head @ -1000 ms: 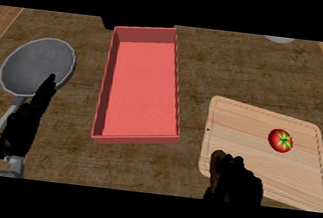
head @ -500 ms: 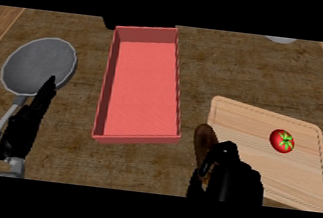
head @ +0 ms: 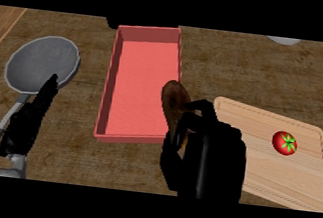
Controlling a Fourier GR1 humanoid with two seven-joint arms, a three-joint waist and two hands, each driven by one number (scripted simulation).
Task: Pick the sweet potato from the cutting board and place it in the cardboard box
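My right hand (head: 205,156) is curled round a brown sweet potato (head: 173,100), whose upper end sticks out above the fingers. The potato hangs over the right wall of the long red box (head: 139,83), near its near end. The wooden cutting board (head: 291,171) lies to the right, partly covered by the hand. My left hand (head: 31,116) rests at the left with straight fingers, over the handle of a grey pan.
A red tomato (head: 285,143) sits on the cutting board. The grey pan (head: 42,63) lies at the left of the box. A pale round object (head: 284,40) shows at the top right edge, and a dark object (head: 113,23) behind the box.
My right hand has lifted the sweet potato off the board's left edge and carried it left and forward to the box's right wall. The left hand has stayed still.
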